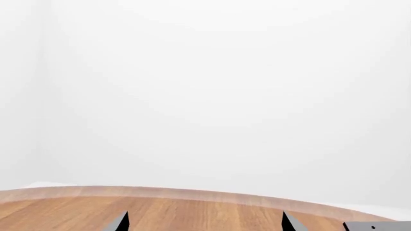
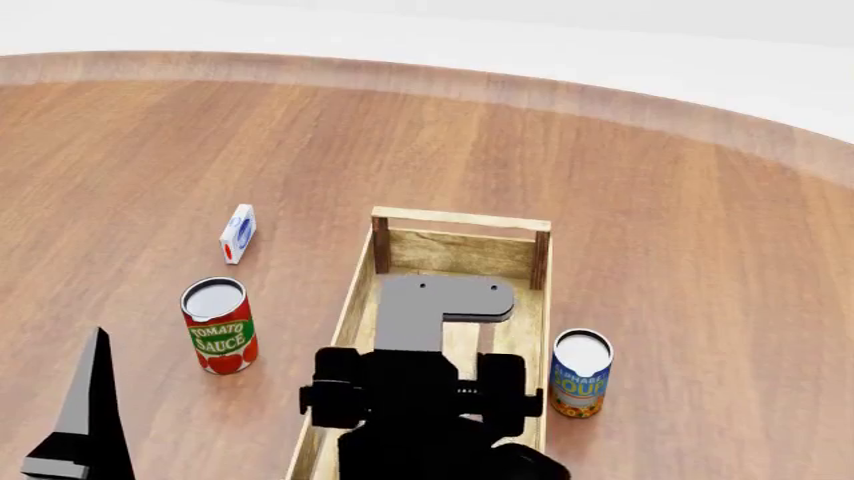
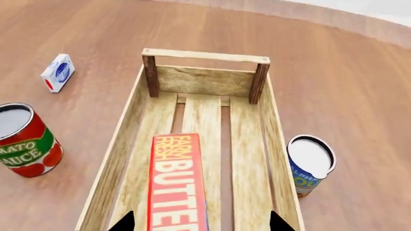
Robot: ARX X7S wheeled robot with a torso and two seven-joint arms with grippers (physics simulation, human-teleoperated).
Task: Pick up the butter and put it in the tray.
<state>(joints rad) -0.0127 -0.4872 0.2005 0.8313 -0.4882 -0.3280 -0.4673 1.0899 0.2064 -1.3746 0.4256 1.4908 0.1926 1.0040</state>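
The butter (image 3: 176,185), a red carton with white and yellow lettering, lies flat on the slats of the tray (image 3: 205,55), lengthwise and a little left of its middle. My right gripper (image 3: 200,224) hovers over it, open, with its dark fingertips wide apart on either side and clear of the carton. In the head view the right arm (image 2: 427,390) covers the near half of the tray (image 2: 461,218) and hides the butter. My left gripper (image 1: 205,224) is open with nothing between its fingers, at the front left, far from the round edge.
A tomato sauce can (image 2: 218,325) stands left of the tray and a blue soup can (image 2: 581,373) right of it. A small white-and-blue carton (image 2: 238,233) lies further back on the left. The wooden table's curved edge (image 2: 534,95) runs behind.
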